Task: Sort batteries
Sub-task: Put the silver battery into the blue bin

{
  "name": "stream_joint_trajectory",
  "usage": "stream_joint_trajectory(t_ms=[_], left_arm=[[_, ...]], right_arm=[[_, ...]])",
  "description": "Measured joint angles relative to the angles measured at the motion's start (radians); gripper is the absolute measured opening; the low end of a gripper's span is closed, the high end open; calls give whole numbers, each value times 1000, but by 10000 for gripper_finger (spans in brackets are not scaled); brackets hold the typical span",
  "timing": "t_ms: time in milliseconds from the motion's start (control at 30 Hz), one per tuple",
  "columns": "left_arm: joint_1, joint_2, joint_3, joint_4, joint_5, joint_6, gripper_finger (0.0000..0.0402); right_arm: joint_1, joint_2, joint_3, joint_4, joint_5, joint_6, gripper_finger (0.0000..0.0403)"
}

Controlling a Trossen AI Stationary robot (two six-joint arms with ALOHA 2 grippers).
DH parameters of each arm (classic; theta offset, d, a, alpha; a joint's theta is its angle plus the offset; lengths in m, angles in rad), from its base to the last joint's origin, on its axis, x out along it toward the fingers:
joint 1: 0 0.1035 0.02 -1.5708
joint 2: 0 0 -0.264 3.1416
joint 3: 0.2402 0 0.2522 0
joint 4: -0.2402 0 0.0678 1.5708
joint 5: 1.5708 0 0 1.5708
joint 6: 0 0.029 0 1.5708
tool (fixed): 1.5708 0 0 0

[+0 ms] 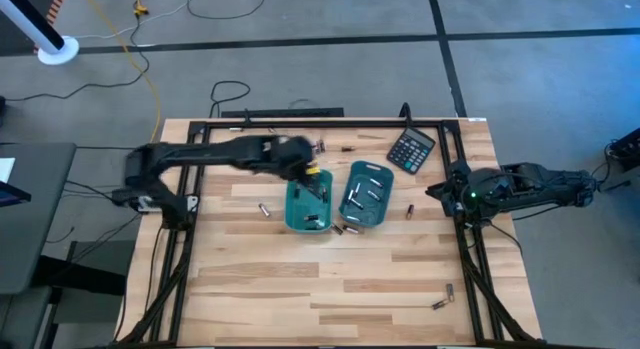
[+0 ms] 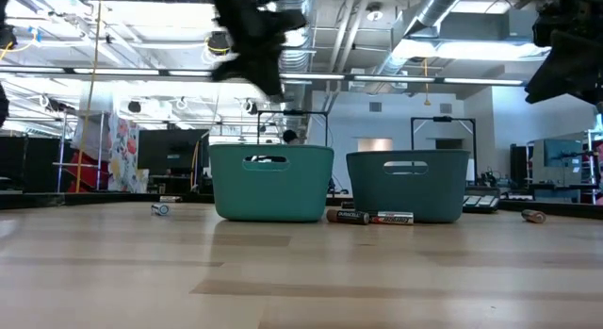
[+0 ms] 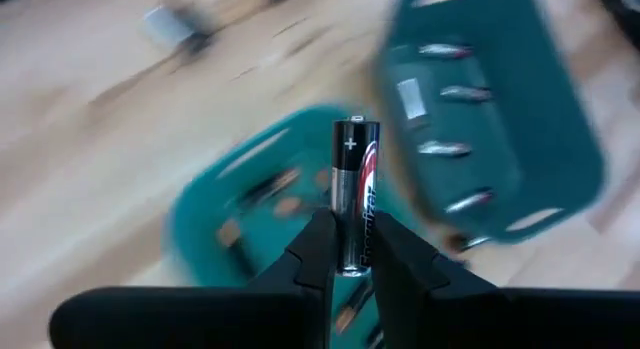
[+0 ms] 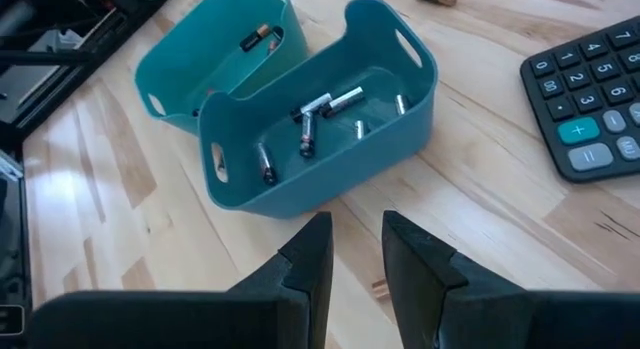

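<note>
The wooden table carries two teal trays side by side near its middle. The left arm reaches across from the table's left edge, and its left gripper hangs above the left tray, fingers clamped on a black battery that stands upright between them, plus end up. Below that claw the left tray holds a few dark batteries with coppery ends, though blur makes their number hard to tell. Just beside it, on the far side from the left arm, the right tray holds several silvery batteries.

The right gripper waits at the table's right edge, its fingers a little apart and holding nothing. Ahead of it lies the right tray, with a black calculator off to one side. Loose batteries lie on the wood touching the trays' front, and two more lie well apart near the table's front right corner.
</note>
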Motion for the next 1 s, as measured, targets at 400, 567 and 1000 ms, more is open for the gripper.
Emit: stream_joint_trajectory(t_ms=[400,567,1000], left_arm=[[13,567,714,-137,234,299,38],[10,724,863,-172,314,315,37],[5,874,887,-218,366,366,38]], right_arm=[[0,0,0,13,0,0,108],[0,0,0,13,0,0,108],[0,0,0,12,0,0,108]])
